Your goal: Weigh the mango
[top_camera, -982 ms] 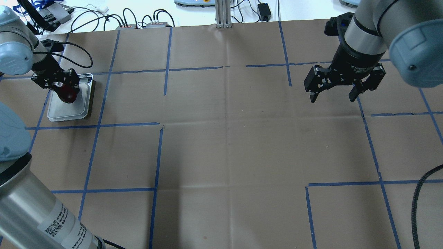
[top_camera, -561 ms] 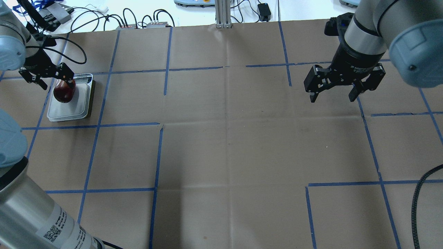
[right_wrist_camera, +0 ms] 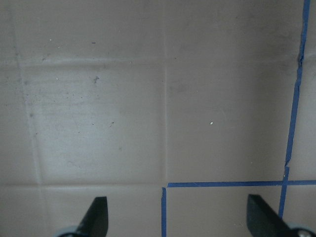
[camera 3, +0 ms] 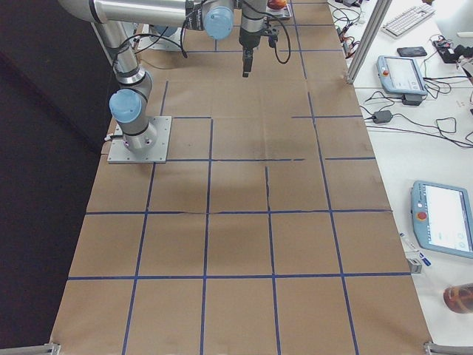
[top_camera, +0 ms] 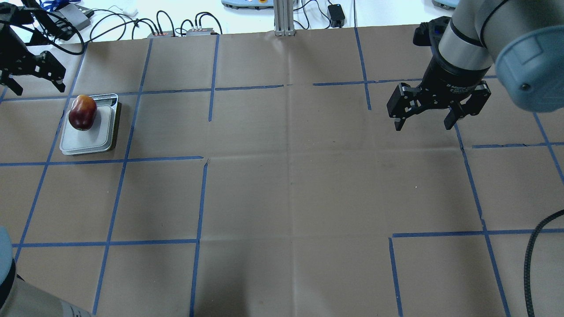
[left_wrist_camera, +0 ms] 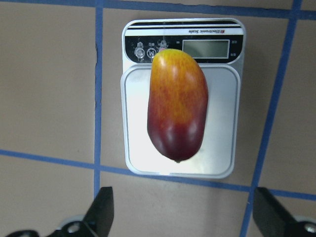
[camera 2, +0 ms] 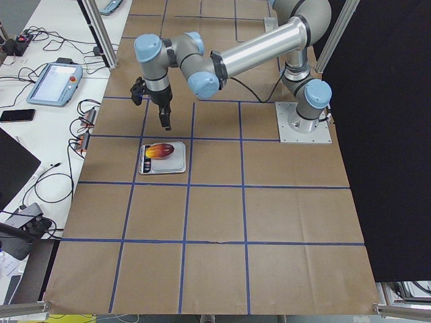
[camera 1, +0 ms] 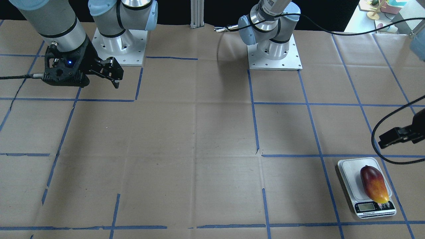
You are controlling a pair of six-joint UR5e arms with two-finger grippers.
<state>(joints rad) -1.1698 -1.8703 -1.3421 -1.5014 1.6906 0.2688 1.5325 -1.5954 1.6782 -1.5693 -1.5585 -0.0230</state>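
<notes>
1. Left wrist-mounted view: the left tool (left_wrist_camera: 183, 217) has its fingers spread wide apart and grips nothing. It hangs raised above the worktop (left_wrist_camera: 49, 74), clear of the scale (left_wrist_camera: 222, 123).
2. Below it, the mango (left_wrist_camera: 177, 111) lies lengthwise on the scale's white platform, apart from both fingers. Its dark red end is toward the tool, and its orange-yellow tip overlaps the black control panel beside the display (left_wrist_camera: 206, 48). I cannot tell whether the tip rests on the panel.
3. In the overhead view, the scale sits at the left side of the worktop, toward the far edge.
4. The right tool (top_camera: 423, 125) is also parted and empty. It hangs over bare worktop at the far right, well apart from the scale.
5. Judged from this, the placing is done: the mango is on the scale and released.
6. What remains is the reading itself, and no figure is legible on the display.
</notes>
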